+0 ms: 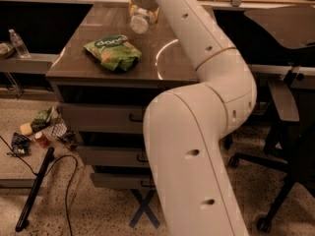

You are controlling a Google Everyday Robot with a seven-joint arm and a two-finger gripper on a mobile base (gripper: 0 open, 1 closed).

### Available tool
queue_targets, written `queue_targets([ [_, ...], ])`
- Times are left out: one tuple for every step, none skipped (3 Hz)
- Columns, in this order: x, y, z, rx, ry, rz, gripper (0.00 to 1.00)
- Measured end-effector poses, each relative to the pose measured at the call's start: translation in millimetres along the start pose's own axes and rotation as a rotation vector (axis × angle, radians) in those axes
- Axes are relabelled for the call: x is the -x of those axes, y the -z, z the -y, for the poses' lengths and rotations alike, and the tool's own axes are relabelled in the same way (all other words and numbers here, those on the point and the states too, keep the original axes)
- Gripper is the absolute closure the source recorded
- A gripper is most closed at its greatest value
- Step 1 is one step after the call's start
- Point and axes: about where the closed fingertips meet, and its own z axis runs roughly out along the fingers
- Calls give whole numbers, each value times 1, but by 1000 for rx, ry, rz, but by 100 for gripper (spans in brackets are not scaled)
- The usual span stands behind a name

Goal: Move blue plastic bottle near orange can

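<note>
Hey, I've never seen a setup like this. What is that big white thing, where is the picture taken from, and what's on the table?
The big white thing is a robot arm on a mobile base. One camera took the picture; its mounting is not known, but it looks down along the arm. At the arm's far end, the gripper appears to hold the blue plastic bottle above the table. A green chip bag lies on it. I cannot pick out the orange can here.
</note>
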Motion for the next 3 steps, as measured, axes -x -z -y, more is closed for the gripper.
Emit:
queue_targets([
  [-1, -17, 2, 13, -34, -5, 100],
  [3, -33, 2, 36, -70, 5, 82],
  [10, -46, 2, 56, -91, 15, 51],
])
